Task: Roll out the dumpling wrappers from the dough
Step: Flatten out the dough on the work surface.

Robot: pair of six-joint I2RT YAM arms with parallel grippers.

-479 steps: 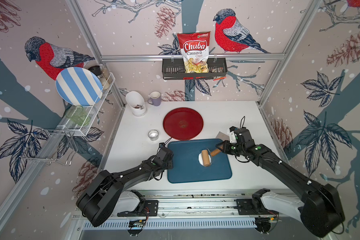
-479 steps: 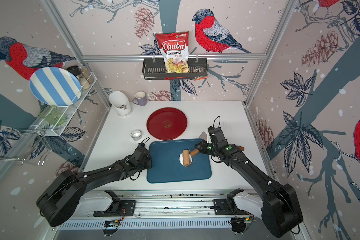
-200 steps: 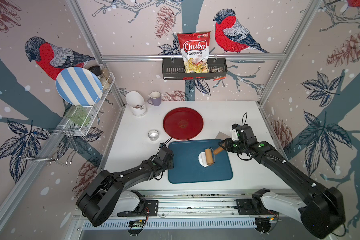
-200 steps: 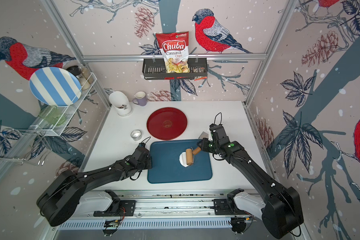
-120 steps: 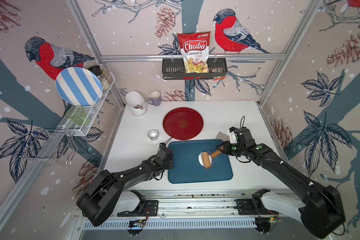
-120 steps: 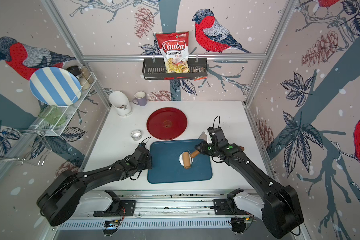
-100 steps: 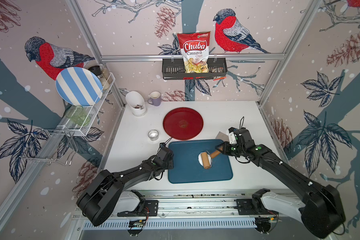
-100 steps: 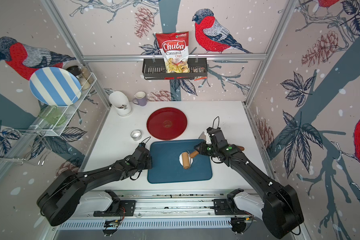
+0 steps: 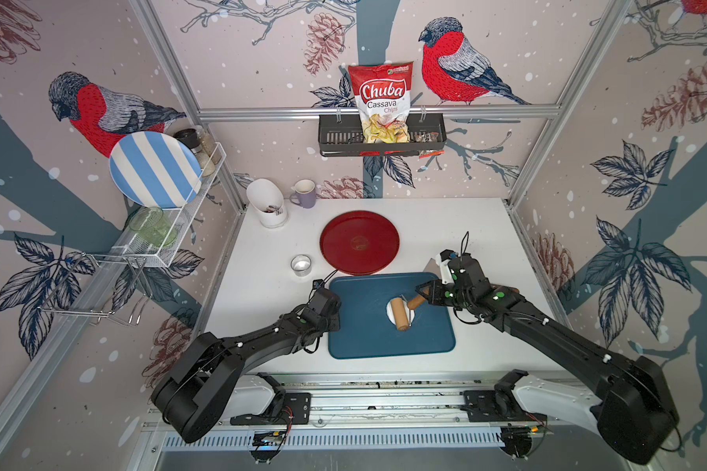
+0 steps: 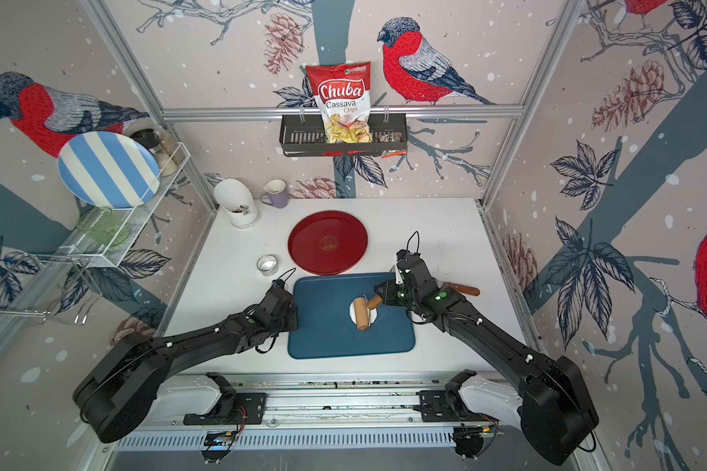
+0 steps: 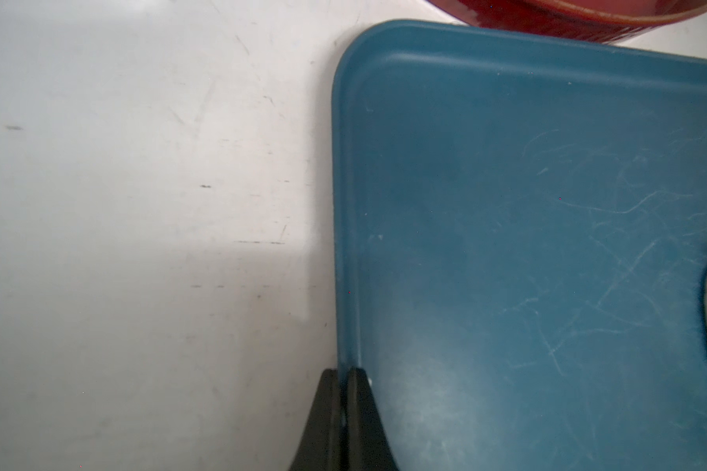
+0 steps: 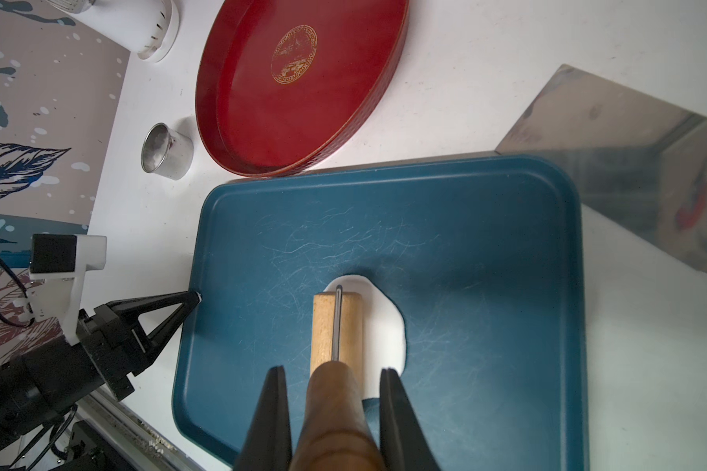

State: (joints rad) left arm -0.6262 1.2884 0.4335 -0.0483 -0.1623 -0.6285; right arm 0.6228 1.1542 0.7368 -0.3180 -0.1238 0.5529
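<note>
Shifted leftward in both top views since a second ago, the right arm now works over the one blue tray [image 9: 360, 342], and the left claw [image 11: 345, 372] is clenched on its left rim, I'd say so it cannot skid under the rolling. One red plate [image 9: 359, 242] sits just above the tray, likely waiting for cut wrappers, none of which show yet. The right claw [image 9: 424, 294] grasps the handle of the one wooden roller [image 9: 399, 314], laid across the single flattened dough [image 12: 388, 322] patch right of the tray's centre, and one small metal ring [image 9: 301, 264] stands left of the plate, ready for cutting.
</note>
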